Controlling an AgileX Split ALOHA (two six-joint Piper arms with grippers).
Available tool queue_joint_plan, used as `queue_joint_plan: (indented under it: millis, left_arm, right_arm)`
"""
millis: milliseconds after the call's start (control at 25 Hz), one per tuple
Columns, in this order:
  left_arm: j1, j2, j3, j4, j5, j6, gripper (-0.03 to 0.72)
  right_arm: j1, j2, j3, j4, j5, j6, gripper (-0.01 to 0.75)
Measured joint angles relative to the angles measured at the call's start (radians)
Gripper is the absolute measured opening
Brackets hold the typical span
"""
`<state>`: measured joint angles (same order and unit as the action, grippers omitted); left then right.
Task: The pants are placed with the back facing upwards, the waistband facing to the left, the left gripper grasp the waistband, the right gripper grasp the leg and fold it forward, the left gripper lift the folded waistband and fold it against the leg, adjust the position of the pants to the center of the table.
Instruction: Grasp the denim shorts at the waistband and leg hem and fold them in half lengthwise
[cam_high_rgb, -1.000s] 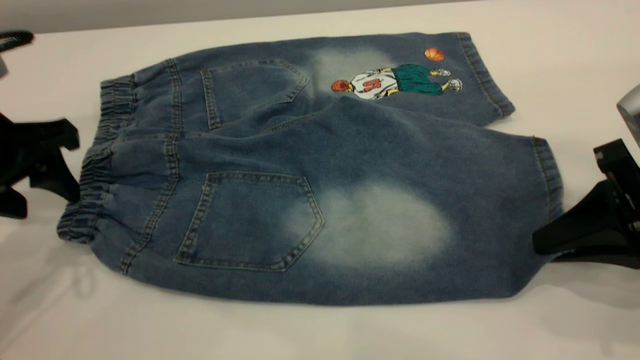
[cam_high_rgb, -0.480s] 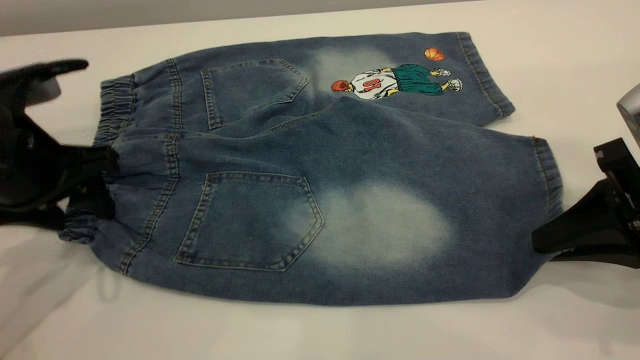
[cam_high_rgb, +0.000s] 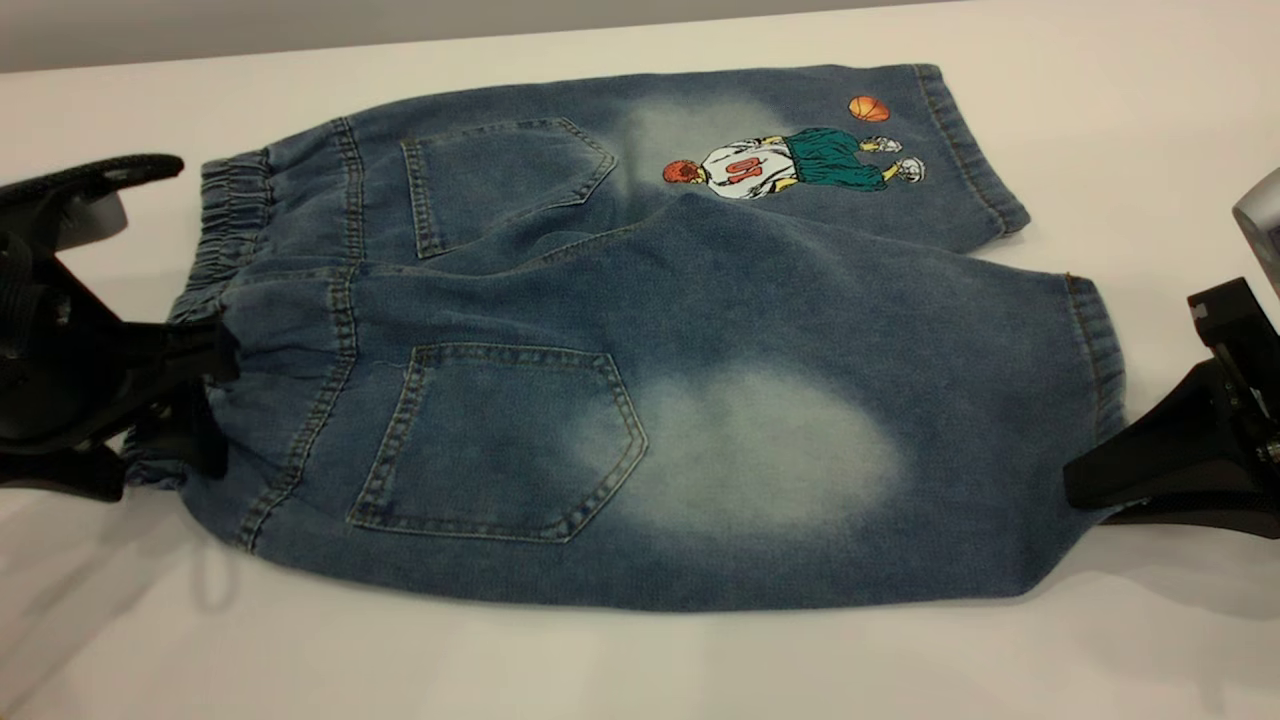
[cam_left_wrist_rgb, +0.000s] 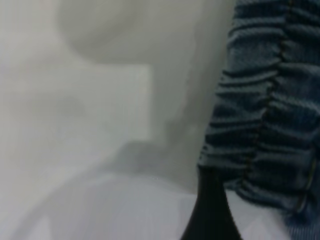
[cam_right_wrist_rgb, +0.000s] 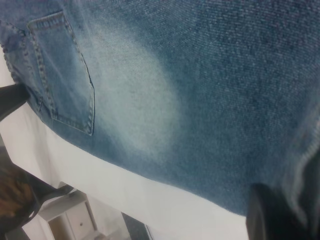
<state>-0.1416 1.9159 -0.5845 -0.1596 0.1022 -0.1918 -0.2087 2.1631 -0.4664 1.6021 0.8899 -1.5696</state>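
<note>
Spread back-up across the table (cam_high_rgb: 1100, 120): pants (cam_high_rgb: 620, 340), waistband (cam_high_rgb: 215, 250) toward the left arm, hems toward the right. At the waistband's near half, left gripper (cam_high_rgb: 190, 390), black fingers (cam_high_rgb: 185, 345) open at the gathered elastic, one tip over the band, one below; in the left wrist view, a single dark fingertip (cam_left_wrist_rgb: 210, 215) against the ruched denim (cam_left_wrist_rgb: 265, 120). At the hem of the plain leg (cam_high_rgb: 760, 450), right gripper (cam_high_rgb: 1090, 485), shut, the cloth's near corner pinched between its fingers. Printed leg (cam_high_rgb: 800, 160) lying flat at the far side, partly overlapped by the plain one.
</note>
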Motion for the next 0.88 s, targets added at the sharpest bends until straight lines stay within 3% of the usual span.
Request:
queue_joint_plan:
  millis: [880]
  left_arm:
    - [0.03, 0.0, -0.051, 0.059, 0.058, 0.005, 0.467]
  right_arm:
    - [0.0, 0.0, 0.0, -0.008, -0.001, 0.0, 0.014]
